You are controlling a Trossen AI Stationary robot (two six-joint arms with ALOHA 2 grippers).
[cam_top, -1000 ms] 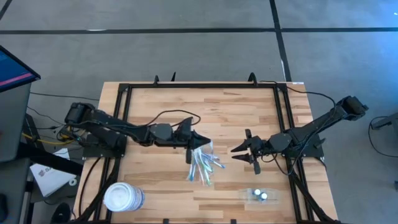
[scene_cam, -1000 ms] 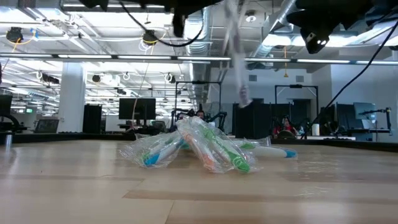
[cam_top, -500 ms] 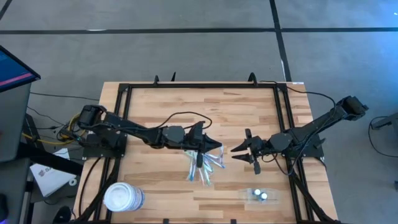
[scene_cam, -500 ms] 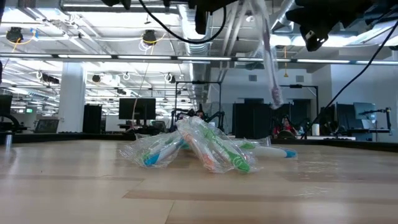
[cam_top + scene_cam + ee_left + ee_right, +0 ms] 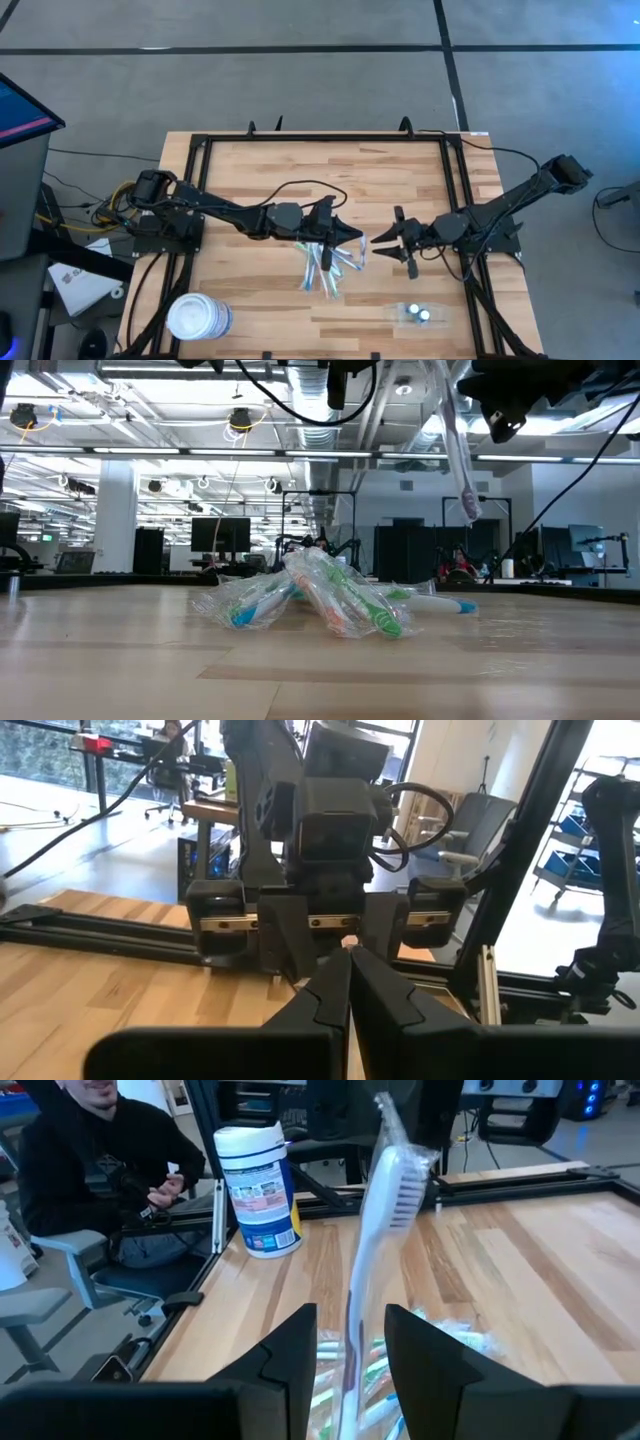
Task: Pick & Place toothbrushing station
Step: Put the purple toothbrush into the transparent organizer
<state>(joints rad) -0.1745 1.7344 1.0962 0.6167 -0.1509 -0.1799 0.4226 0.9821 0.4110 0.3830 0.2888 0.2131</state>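
The toothbrushing station [image 5: 415, 313], a small clear holder, lies near the table's front edge on the right. A pile of wrapped toothbrushes [image 5: 325, 265] [image 5: 320, 600] lies at the table's middle. My left gripper [image 5: 355, 240] is shut on one wrapped toothbrush [image 5: 455, 450] [image 5: 385, 1180], which hangs above the pile. My right gripper [image 5: 380, 242] is open, facing the left one a short way off. In the right wrist view the brush shows between its two fingers [image 5: 290, 1355]; whether they touch it, I cannot tell. My left gripper pinches the wrapped toothbrush by its top end [image 5: 385, 1105], just above the bristle head [image 5: 402, 1190]. The fingers [image 5: 340, 985] come level from the table's left. The brush hangs below them, a little tilted, lifted clear of the pile.
A large white round tub [image 5: 198, 318] [image 5: 258, 1185] stands at the front left corner. A black frame [image 5: 320, 138] runs around the wooden table. A person [image 5: 90, 1170] sits beyond the table's left edge.
My left gripper has moved toward the table's right edge, closer to my right gripper, still shut. The toothbrush has travelled with it, hanging clear above the pile. The pile has stayed in place.
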